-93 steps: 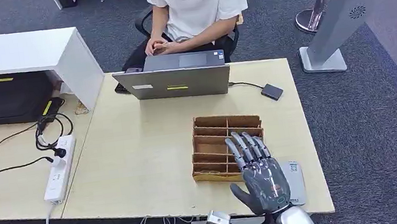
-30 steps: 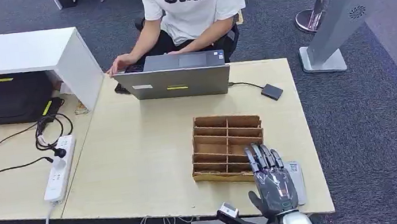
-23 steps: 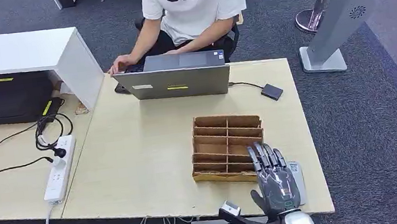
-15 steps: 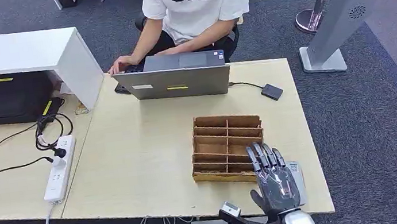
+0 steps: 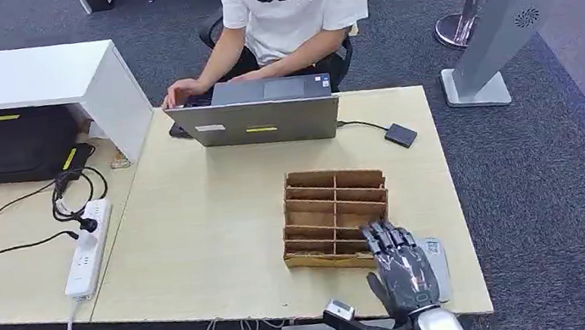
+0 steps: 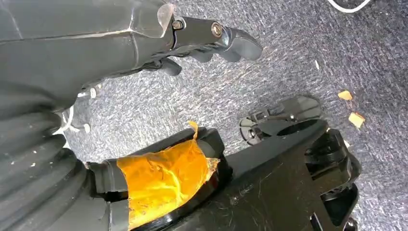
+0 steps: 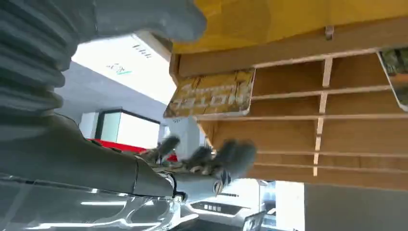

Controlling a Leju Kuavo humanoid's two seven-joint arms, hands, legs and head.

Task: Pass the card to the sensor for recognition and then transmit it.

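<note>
The task is at its opening stage: no card has been lifted, presented to a sensor, or handed on.

The right hand [image 5: 403, 266] hovers near the front right corner of the light wooden tabletop [image 5: 212, 227], palm down, fingers extended and slightly apart, holding nothing. Its fingertips reach the near right corner of the brown wooden divided card box [image 5: 334, 215], which stands right of centre, towards the front edge. In the right wrist view, a yellow printed card [image 7: 211, 98] stands in a compartment at one end of the box; the fingers [image 7: 226, 156] are blurred and short of it, not touching.

A flat grey device [image 5: 432, 262] lies on the tabletop partly under the right hand; whether it is the sensor cannot be determined. A small dark box on a cable [image 5: 400, 134] lies near the rear right corner.

The left hand [image 6: 211, 41] hangs over grey carpet, fingers loosely curled, holding nothing.

Remaining: grip the card, withdraw it, present it for recognition, then pass it on.
</note>
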